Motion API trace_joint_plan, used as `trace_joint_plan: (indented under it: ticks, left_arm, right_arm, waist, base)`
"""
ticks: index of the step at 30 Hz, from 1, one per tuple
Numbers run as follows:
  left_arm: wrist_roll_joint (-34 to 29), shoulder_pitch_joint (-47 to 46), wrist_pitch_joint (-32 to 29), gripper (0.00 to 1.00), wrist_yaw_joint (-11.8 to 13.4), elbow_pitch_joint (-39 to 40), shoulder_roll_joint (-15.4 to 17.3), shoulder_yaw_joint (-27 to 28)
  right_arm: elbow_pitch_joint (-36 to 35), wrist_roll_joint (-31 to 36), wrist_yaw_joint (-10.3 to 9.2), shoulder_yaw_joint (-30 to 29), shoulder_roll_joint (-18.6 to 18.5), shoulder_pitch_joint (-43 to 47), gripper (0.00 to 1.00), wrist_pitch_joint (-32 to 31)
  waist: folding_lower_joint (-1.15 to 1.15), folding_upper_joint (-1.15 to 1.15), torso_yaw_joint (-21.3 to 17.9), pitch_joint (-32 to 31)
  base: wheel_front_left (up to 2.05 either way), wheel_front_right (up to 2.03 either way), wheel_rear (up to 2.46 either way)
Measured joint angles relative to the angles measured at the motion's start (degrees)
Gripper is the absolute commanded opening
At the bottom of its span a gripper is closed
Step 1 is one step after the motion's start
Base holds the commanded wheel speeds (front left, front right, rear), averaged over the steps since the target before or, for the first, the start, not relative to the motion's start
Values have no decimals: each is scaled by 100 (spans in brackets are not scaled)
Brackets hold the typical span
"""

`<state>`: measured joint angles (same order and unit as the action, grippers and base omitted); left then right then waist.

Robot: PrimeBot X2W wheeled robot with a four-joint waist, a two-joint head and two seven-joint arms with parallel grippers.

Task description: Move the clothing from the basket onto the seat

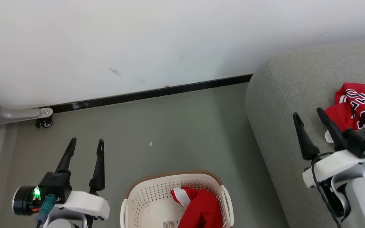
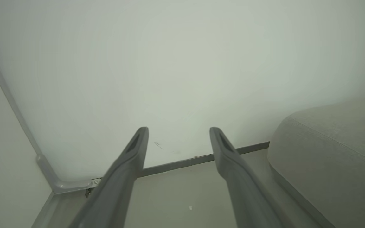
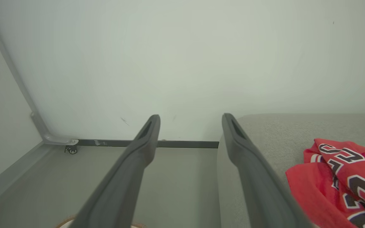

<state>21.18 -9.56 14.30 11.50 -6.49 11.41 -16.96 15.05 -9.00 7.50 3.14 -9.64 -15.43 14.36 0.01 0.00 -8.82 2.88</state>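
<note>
The basket stands on the floor at the near edge of the head view, with the seat to its right. A jersey lies crumpled inside the basket, against its right wall, white trim showing at its far end. A second jersey lies bunched on the seat at the right, its black-and-white lettering facing up.

The left gripper hangs over the floor to the left of the basket, fingers spread apart and holding nothing. The right gripper is over the seat near its left edge, just left of the second jersey, fingers likewise spread and empty. Both grippers point toward the far wall and its dark baseboard.
</note>
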Motion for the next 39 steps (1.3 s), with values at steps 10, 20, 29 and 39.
trace_joint_plan:
  ticks: [10,20,29,39]
  left_arm:
    - [-16,456,0,100,132,-132,15,201]
    - [-53,564,0,100,145,-159,-15,224]
    - [-54,565,0,100,93,-238,-8,230]
    - [-78,682,0,100,98,-327,-14,270]
  right_arm:
    - [-236,291,0,-271,422,739,100,0]
    - [-503,471,0,-541,643,1324,100,0]
    - [-701,555,0,-549,708,1666,100,-9]
    - [-964,558,0,-468,724,1793,100,-25]
  waist:
    - [0,0,197,-310]
    - [0,0,381,-492]
    - [0,0,464,-552]
    - [0,0,445,-535]
  base:
    - [0,0,0]
    - [0,0,0]
    - [0,0,0]
    - [0,0,0]
